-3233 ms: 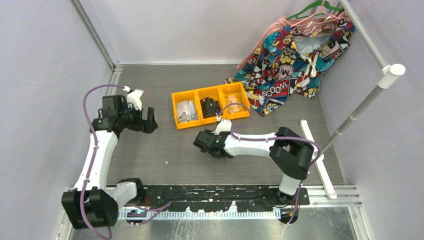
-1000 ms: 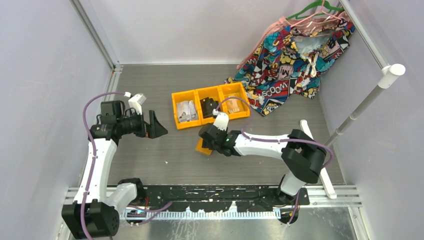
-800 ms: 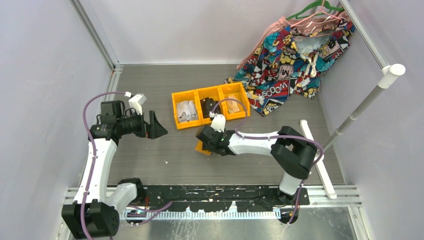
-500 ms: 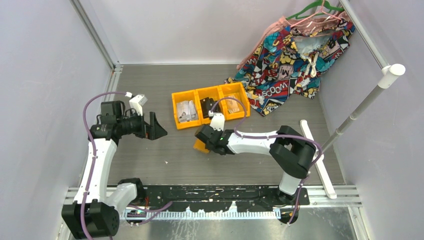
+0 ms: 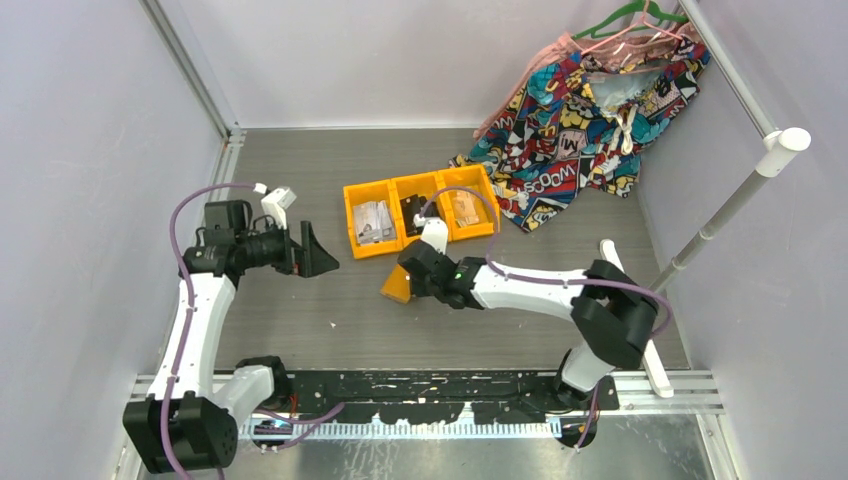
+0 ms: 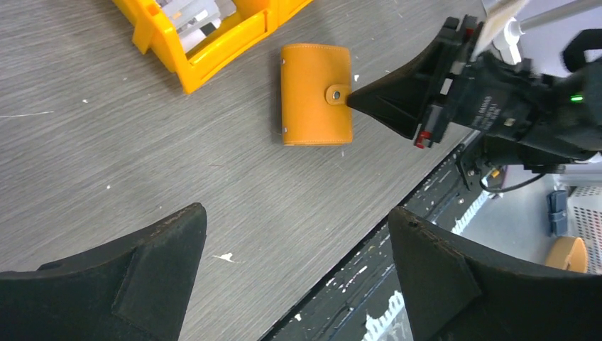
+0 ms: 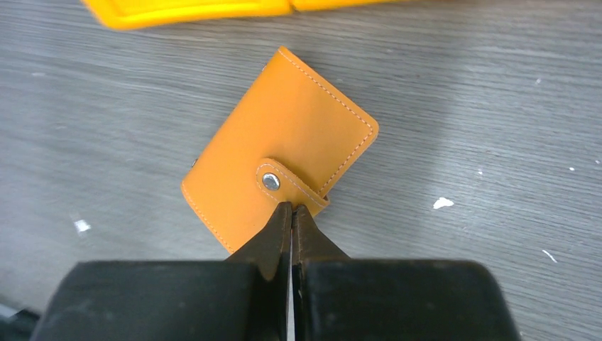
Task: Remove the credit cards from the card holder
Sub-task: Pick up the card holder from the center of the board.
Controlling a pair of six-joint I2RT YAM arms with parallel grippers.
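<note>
The card holder (image 5: 397, 288) hangs closed from my right gripper, just above the grey table, in front of the orange bins. It is an orange leather folder (image 7: 284, 142) whose small tab (image 7: 287, 186) is snapped down with a metal stud. My right gripper (image 7: 292, 207) is shut, its tips touching the tab's edge beside the stud, seen from the side in the left wrist view (image 6: 350, 98). The tab's edge is pinched between the jaws. My left gripper (image 6: 294, 212) hangs wide open and holds nothing, well left of the holder (image 6: 316, 96). The credit cards are hidden.
A row of three orange bins (image 5: 348, 215) stands just behind the holder, with a papery bundle (image 5: 374, 220) and a black object (image 5: 418, 213) inside. A colourful garment (image 5: 580, 110) lies back right. A white rod (image 5: 720, 220) leans at the right.
My right gripper has closed from fully open to shut at the tab. The holder has moved a little to the left. The left gripper has edged slightly right and stayed open.
</note>
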